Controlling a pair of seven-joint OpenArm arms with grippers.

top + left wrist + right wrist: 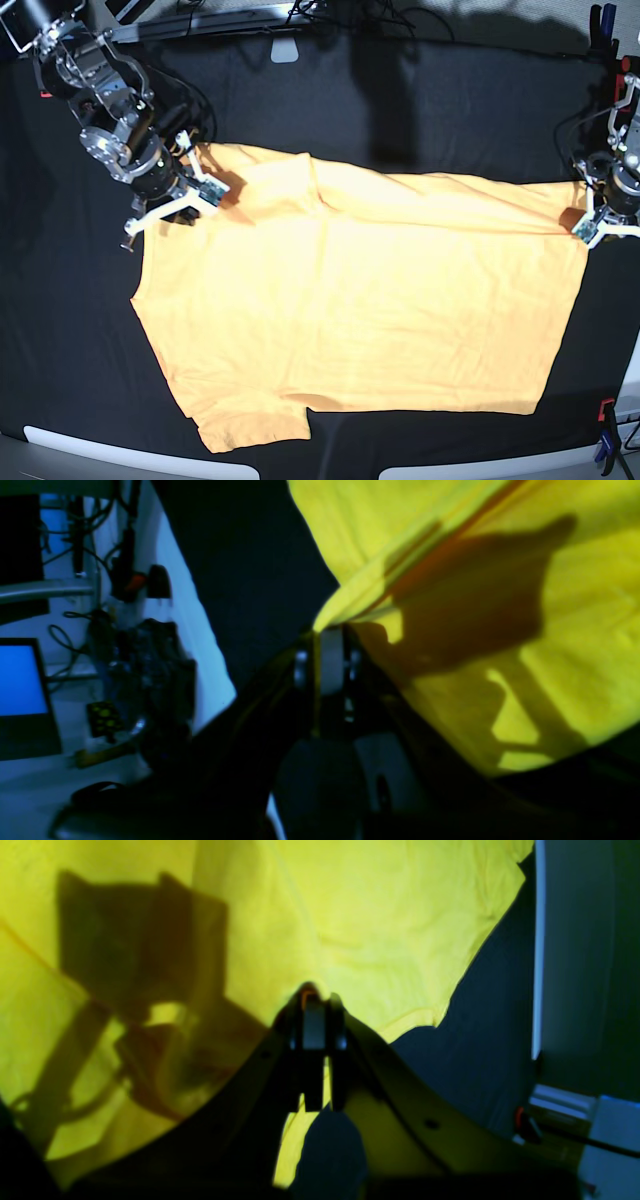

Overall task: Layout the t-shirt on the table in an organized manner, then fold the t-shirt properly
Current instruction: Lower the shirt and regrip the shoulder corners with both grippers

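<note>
The orange-yellow t-shirt (360, 300) lies spread across the black table (400, 100), with a fold running along its far edge. In the base view my right gripper (205, 187) is at the shirt's far left corner and my left gripper (590, 218) at its far right corner. Up close, the left gripper (327, 635) is shut on a pinched edge of the t-shirt (500, 555). The right gripper (315, 997) is likewise shut on the t-shirt (375, 915), whose cloth fans out beyond the fingertips.
Clamps stand at the table's right edge, one near (605, 440) and one far (603, 20). A small white piece (285, 48) sits at the far edge. A lit monitor (20, 680) and cables lie beyond the table.
</note>
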